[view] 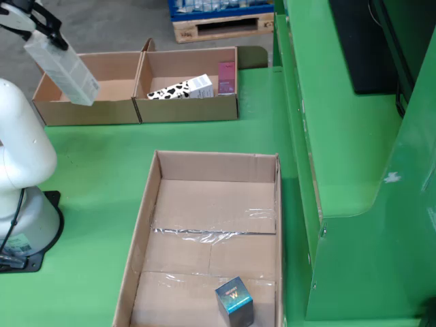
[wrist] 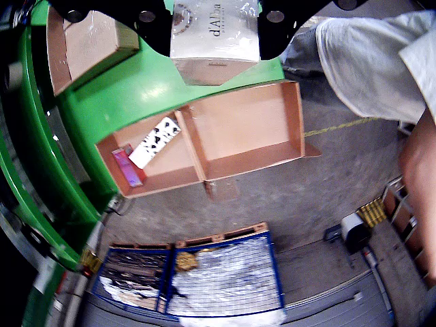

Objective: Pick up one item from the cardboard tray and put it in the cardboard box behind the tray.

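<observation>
My gripper [wrist: 214, 30] is shut on a long silver box [wrist: 214, 37] printed "d'Alba", with its black fingers [wrist: 146, 20] on either side. In the fixed view the gripper [view: 41, 26] holds this silver box [view: 65, 65] tilted in the air over the left compartment [view: 102, 85] of the back cardboard box, which is empty. The right compartment [view: 163, 71] holds a cow-patterned carton [view: 182, 88] and a pink packet [view: 226, 77]. The cardboard tray [view: 197, 197] in front holds a small blue box [view: 234, 301].
The white robot base [view: 20, 197] stands left of the tray on the green table [view: 95, 157]. A green machine housing [view: 354, 136] rises on the right. A person [wrist: 368, 61] stands beyond the box, and blue wire crates [wrist: 225, 272] sit on the floor.
</observation>
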